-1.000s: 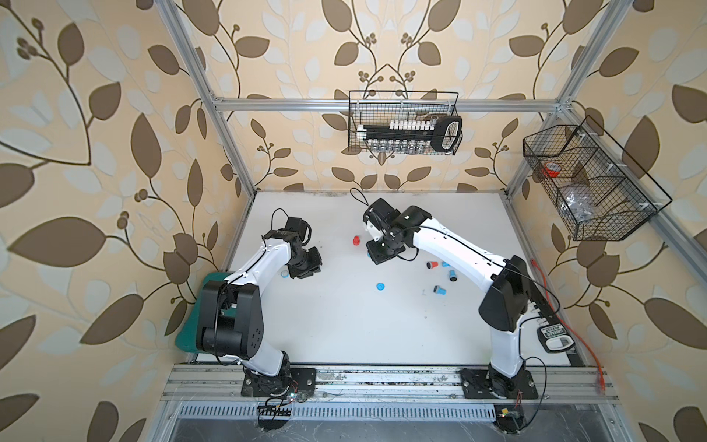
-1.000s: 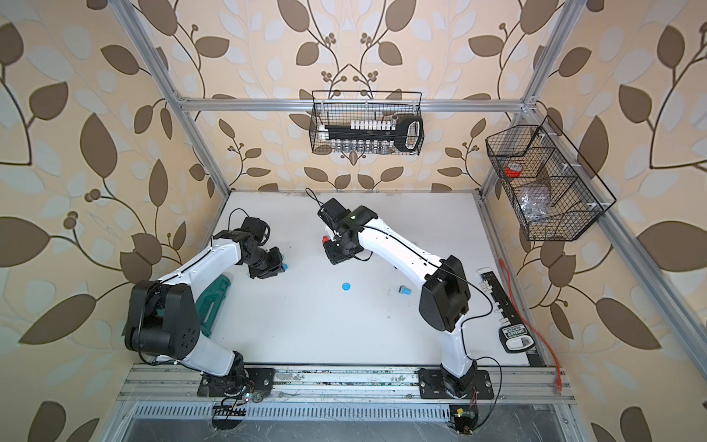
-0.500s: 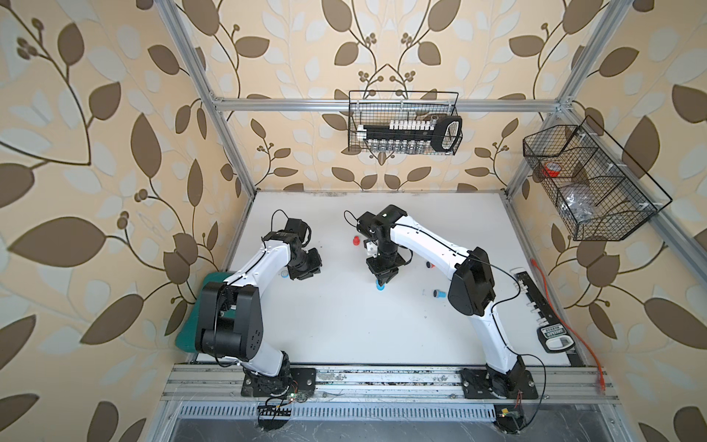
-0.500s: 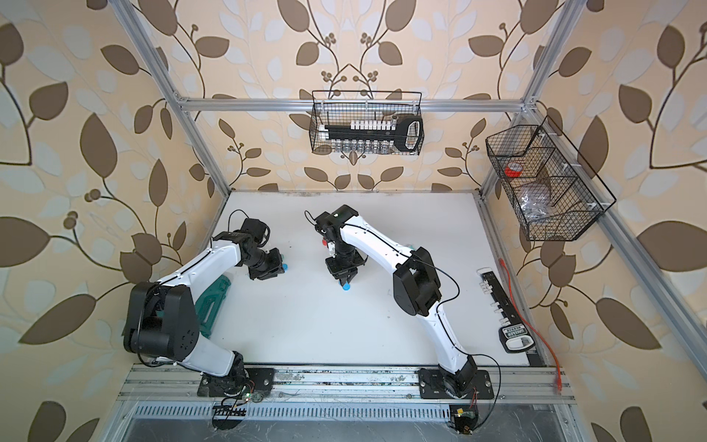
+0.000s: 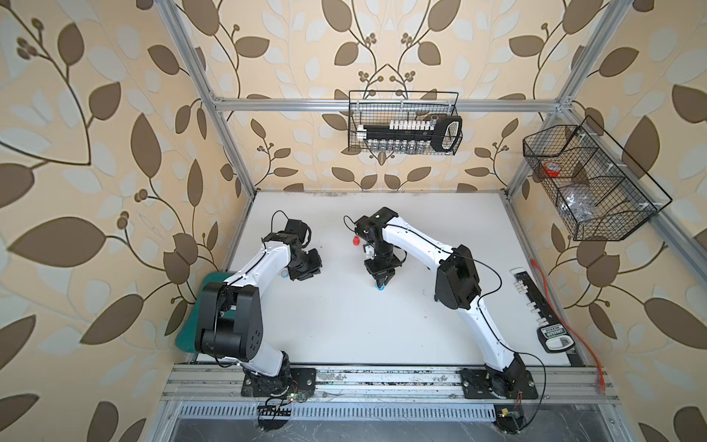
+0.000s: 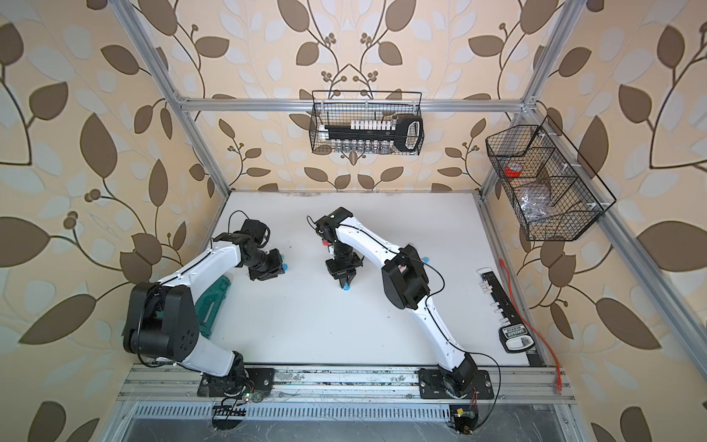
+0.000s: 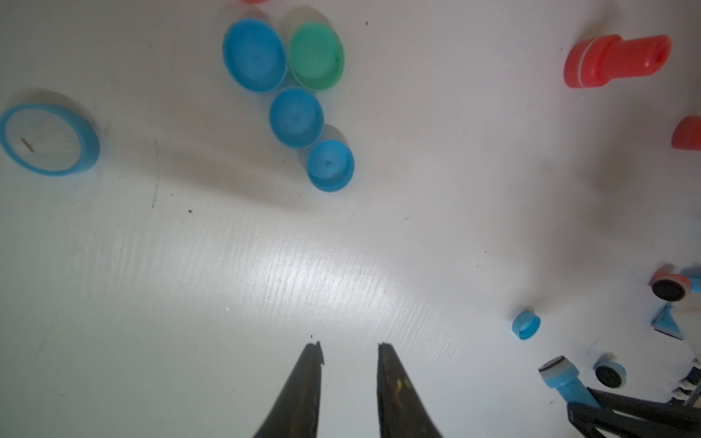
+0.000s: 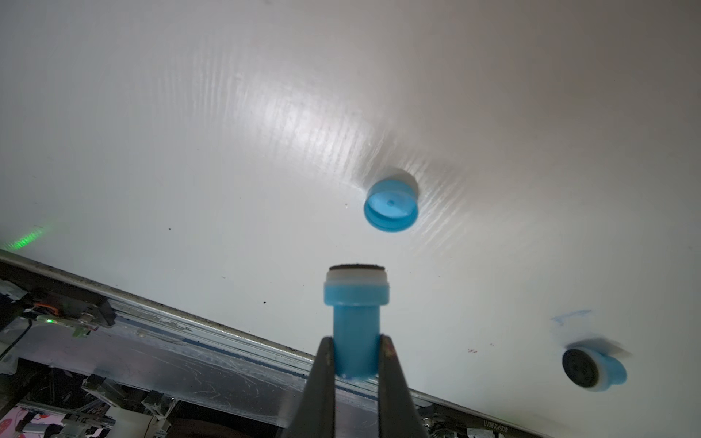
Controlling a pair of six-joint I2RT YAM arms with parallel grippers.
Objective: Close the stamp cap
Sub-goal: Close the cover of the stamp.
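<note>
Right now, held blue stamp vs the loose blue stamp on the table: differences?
Held stamp is clamped by its stem in the right gripper; loose stamp lies free on the table. Held stamp's pad faces the table; loose stamp's pad faces sideways. Both blue, uncapped, dark pads.

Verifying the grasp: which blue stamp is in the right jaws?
The blue stamp gripped by its stem, pad facing the blue cap. The toppled blue stamp lies free on its side.

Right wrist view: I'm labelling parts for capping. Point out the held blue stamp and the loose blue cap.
blue stamp [image 8: 356, 326], right wrist view, on its barrel.
blue cap [image 8: 391, 206], right wrist view, on its round flat face.
</note>
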